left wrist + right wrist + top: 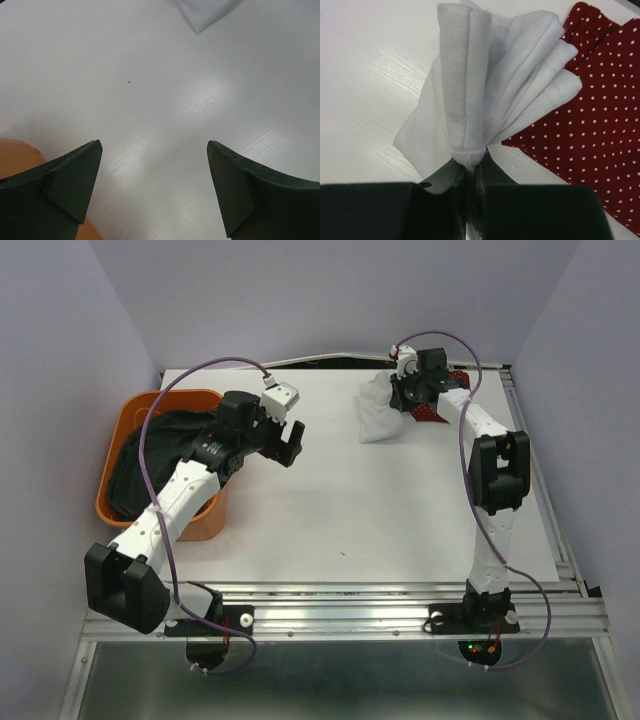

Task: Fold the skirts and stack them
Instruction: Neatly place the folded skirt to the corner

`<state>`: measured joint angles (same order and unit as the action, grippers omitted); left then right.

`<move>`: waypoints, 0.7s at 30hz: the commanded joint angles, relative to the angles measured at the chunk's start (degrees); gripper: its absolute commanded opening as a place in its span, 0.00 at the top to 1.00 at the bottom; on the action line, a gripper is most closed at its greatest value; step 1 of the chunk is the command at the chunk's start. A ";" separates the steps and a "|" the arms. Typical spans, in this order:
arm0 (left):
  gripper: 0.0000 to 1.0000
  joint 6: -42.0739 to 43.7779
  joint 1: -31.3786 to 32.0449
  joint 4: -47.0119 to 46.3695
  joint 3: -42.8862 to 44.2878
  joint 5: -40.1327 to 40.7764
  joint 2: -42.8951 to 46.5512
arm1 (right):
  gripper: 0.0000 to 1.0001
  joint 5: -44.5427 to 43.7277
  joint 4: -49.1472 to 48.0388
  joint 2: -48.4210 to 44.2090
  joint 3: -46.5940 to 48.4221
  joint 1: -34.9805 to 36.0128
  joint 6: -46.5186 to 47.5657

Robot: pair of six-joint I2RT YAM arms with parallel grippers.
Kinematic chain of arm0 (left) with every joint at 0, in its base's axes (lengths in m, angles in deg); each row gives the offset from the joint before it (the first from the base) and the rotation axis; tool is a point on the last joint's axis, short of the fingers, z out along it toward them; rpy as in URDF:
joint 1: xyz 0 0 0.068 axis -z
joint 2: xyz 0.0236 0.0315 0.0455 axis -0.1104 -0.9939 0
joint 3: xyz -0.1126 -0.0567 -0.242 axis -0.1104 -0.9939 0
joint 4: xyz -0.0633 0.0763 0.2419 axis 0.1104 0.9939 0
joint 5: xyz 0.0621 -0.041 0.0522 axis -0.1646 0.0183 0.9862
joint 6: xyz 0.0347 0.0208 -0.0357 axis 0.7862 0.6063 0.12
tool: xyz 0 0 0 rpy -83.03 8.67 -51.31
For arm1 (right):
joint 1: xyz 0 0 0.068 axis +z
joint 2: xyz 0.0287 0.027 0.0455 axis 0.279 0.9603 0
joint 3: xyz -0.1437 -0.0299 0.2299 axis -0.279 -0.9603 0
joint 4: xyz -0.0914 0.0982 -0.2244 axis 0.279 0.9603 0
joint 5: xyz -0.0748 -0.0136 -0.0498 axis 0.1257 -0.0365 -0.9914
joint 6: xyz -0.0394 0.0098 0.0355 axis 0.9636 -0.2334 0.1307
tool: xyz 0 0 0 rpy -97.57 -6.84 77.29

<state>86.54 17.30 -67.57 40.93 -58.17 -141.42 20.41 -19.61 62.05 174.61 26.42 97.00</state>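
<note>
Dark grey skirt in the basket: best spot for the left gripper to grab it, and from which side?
Probably pinch a raised fold of the dark grey skirt from straight above: it lies heaped in the basket, whose walls block a side approach. The left gripper is open.

table (380, 510), basket (200, 522), red skirt (429, 413), wht skirt (378, 418)

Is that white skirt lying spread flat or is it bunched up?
Bunched up: the white skirt fans out in pleats from the right gripper, which is shut on its gathered edge.
</note>
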 commanded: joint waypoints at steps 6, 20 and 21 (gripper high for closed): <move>0.01 0.78 0.09 -1.77 -1.87 -1.49 3.37 | 0.99 1.93 1.95 4.55 16.31 -2.92 2.90; 0.01 0.60 0.09 -1.69 -1.61 -1.67 1.79 | 0.99 6.06 2.74 8.24 21.06 -9.68 3.78; 0.01 0.60 0.09 -1.60 -1.52 -1.58 1.70 | 0.99 6.06 2.74 8.41 21.06 -9.69 4.04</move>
<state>86.65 17.30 -67.52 39.22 -59.07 -140.40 24.34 -16.13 69.62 192.45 17.56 99.54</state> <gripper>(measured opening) 0.986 0.079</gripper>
